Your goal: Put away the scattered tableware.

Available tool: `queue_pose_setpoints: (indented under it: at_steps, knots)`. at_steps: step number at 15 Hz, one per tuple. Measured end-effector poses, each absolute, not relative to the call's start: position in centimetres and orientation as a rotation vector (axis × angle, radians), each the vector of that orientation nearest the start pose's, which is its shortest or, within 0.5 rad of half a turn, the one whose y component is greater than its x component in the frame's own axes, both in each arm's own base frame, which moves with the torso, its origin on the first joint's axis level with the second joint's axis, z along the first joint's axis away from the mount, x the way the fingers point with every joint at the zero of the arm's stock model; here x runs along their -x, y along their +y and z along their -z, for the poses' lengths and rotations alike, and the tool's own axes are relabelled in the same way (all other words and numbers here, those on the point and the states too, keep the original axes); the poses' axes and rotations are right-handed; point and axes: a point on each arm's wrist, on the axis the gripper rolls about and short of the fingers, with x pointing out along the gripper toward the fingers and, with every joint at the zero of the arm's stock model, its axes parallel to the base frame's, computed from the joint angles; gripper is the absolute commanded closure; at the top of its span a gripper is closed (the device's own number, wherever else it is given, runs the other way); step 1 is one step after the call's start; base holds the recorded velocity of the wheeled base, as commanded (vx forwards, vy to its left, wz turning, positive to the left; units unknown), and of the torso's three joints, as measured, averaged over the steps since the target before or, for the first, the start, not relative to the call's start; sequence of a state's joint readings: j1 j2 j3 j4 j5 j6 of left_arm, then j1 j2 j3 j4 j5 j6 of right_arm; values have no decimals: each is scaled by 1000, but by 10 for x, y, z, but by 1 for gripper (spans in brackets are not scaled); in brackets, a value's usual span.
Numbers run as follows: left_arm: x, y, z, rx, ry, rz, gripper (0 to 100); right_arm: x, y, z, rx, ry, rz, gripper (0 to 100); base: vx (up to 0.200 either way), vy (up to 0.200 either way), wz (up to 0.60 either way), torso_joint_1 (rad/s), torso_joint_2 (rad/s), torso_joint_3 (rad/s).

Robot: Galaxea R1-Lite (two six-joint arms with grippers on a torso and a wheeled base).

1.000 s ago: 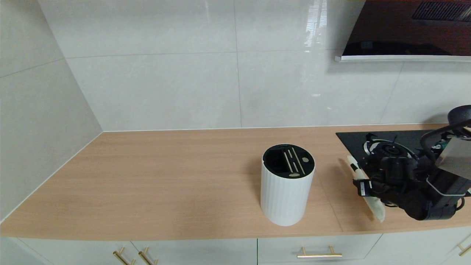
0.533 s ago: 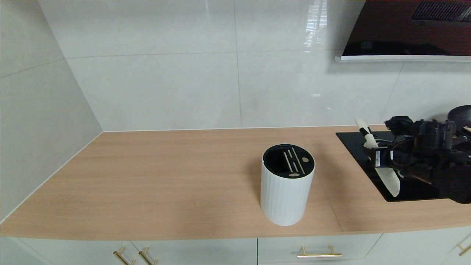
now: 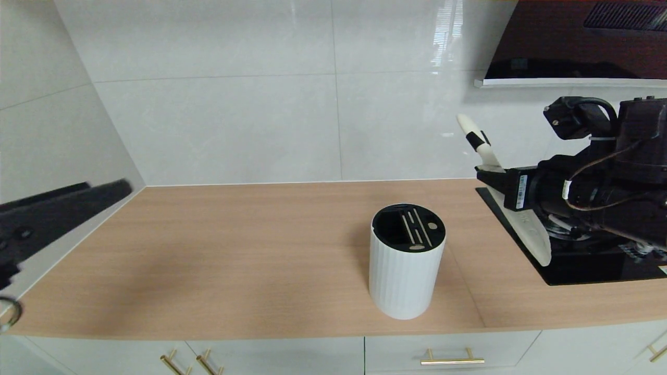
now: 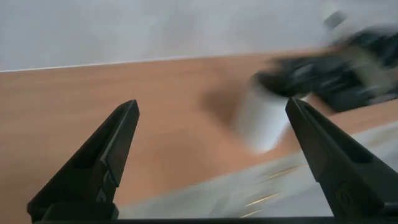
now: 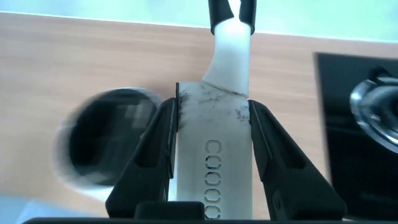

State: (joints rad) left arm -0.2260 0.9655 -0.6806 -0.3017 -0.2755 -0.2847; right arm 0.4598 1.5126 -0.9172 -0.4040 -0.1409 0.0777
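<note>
My right gripper is shut on a white ceramic knife, held in the air to the right of the holder, above the hob's left edge, handle up and back, blade down and forward. In the right wrist view the knife sits between the fingers, with the holder at the left. The white ribbed knife holder with a black slotted top stands upright on the wooden counter. My left gripper is open, high over the counter's left part; the holder lies beyond it.
A black hob is set into the counter at the right. A range hood hangs above it. Tiled walls close off the back and left. The left arm reaches in at the left edge. Drawer handles line the cabinet front.
My right gripper has lifted the knife from the counter by the hob up into the air and swung it a little leftward. The left arm has come into the head view.
</note>
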Motion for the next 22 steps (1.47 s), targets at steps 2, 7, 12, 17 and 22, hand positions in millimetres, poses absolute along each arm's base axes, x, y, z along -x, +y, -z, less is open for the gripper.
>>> queue_pose_setpoints:
  at_steps: [2,7,12,17,22]
  knots:
    - [-155,-57,-270,373,89,590,0,-222,132,-248,-19,186,-391,100,0,0,0,0,0,0]
    - [-220,-130,-260,515,232,760,0,-195,149,-247,-14,184,-505,100,0,0,0,0,0,0]
    - [-247,-194,-259,636,336,880,0,-182,182,-243,-64,211,-516,100,0,0,0,0,0,0]
    - [-257,-211,-248,637,377,875,0,-180,208,-238,-87,233,-525,100,0,0,0,0,0,0]
    - [-264,-223,-238,636,385,830,0,-181,223,-227,-77,236,-537,100,0,0,0,0,0,0]
